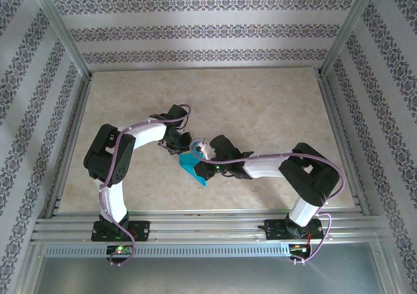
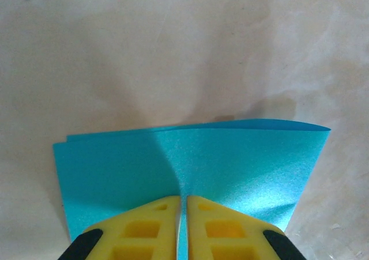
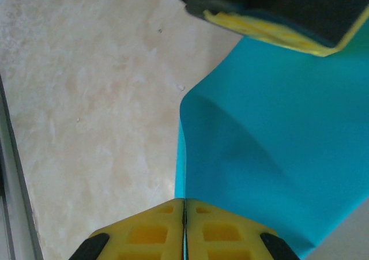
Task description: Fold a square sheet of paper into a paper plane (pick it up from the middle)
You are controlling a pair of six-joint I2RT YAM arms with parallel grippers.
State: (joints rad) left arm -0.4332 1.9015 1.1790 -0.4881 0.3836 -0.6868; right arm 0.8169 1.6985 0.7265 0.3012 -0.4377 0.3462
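1. Looking down from the top external camera, we see both arms bent inward so that the left gripper (image 1: 180,145) and the right gripper (image 1: 203,152) meet over the middle of the table (image 1: 260,105). The square sheet of paper (image 1: 193,169) sits between them, with one teal corner pointing toward the near edge. We cannot tell from here whether that corner touches the table.

2. From the left wrist camera, the left gripper (image 2: 183,199) has its yellow jaws drawn almost together, with only a sliver of teal between them. We take it to be pressing down on the square sheet of paper (image 2: 242,162). The sheet is doubled over. Two layers show along the far edge, slightly out of line at the left corner, and the upper layer bows up on the right.

3. From the right wrist camera, the right gripper (image 3: 184,202) is closed, with an edge of the square sheet of paper (image 3: 277,144) running down into the seam between its jaws. The left gripper's yellow finger (image 3: 271,30) presses down on the same sheet at the top of the view, and the paper curves between the two holds.

4. We judge this to be an early fold, with the sheet halved but no crease pressed yet.

5. The next move calls for lining up the two layers' edges. The sheet then needs laying flat on the table and pressing along the fold, without either hold slipping or tearing the thin paper.
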